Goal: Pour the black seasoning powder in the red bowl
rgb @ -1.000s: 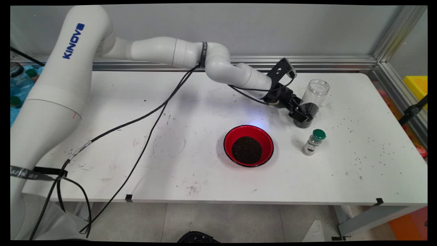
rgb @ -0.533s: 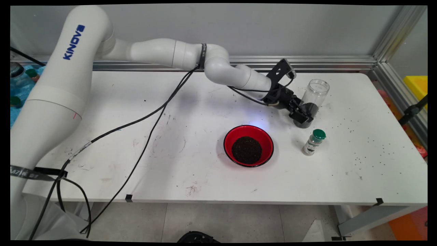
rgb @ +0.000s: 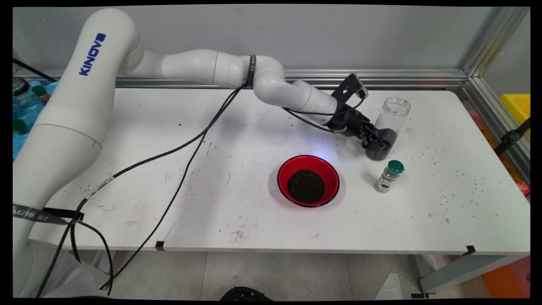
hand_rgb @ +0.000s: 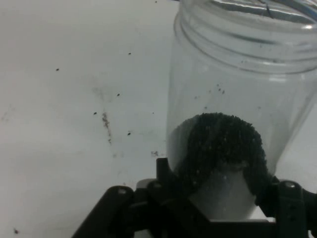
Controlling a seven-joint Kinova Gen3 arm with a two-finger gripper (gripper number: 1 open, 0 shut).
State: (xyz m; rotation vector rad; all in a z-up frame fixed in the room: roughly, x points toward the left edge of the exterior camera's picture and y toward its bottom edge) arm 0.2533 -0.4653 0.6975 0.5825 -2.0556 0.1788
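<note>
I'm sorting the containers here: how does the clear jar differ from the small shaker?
The jar is bigger and open-topped; the shaker is small with a green cap. The jar sits between the end effector's fingers; the shaker stands free, nearer the camera. The jar holds dark grains, the shaker something paler. Both are clear and upright.

The end effector [rgb: 378, 143] hides the jar's [rgb: 388, 127] lower side (fingertips unseen); the hand view crops its rim.
</note>
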